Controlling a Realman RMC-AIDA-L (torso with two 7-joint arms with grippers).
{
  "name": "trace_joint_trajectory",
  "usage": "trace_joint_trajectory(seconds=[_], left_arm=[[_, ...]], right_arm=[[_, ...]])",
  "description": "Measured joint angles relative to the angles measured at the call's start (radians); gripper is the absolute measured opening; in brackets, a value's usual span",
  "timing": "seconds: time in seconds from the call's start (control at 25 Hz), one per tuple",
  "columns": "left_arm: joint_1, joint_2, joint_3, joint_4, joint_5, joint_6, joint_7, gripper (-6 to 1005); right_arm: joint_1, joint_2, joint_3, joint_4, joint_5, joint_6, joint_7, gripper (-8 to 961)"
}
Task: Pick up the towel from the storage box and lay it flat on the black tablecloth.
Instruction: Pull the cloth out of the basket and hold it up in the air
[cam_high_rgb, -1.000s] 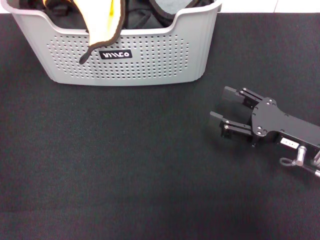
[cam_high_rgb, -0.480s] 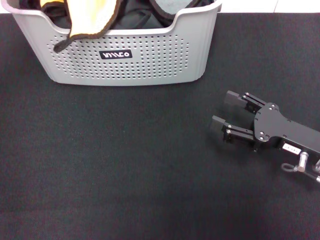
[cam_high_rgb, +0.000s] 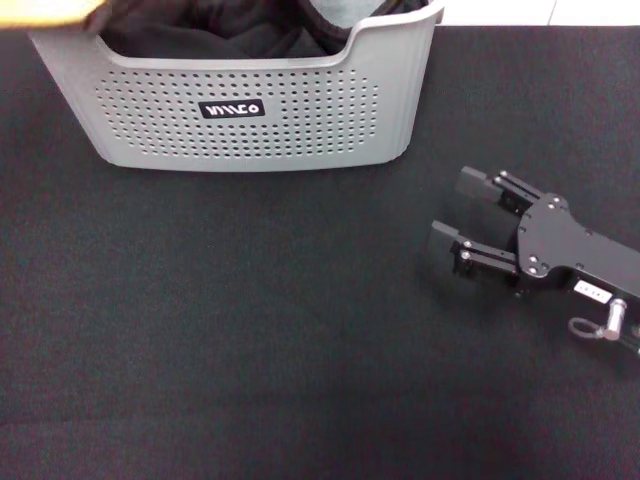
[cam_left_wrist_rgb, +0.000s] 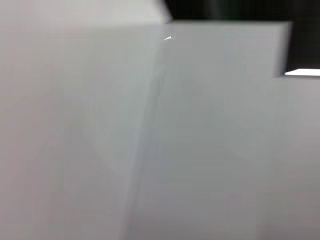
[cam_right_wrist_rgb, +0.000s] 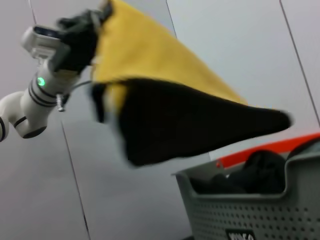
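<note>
I see the left gripper (cam_right_wrist_rgb: 80, 37) clamped on one corner of the towel (cam_right_wrist_rgb: 165, 110), holding it up in the air above the storage box (cam_high_rgb: 250, 110), clear of its rim. My right gripper (cam_high_rgb: 470, 225) hovers above the black tablecloth (cam_high_rgb: 200, 330), jaws spread wide and holding nothing, near the box's right corner. Dark cloths (cam_high_rgb: 220, 35) remain inside the box.
</note>
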Motion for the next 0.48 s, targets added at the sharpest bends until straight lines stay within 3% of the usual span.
trace_joint_trajectory(seconds=[0.16, 0.48], left_arm=[[0.008, 0.026, 0.006, 0.003, -0.094, 0.114, -0.023, 30], [0.032, 0.014, 0.007, -0.024, -0.085, 0.132, -0.038, 29]], right_arm=[[-0.004, -0.001, 0.02, -0.002, 0.0, -0.042, -0.047, 859], [-0.019, 0.006, 0.029, -0.064, 0.0, -0.092, -0.314, 845]])
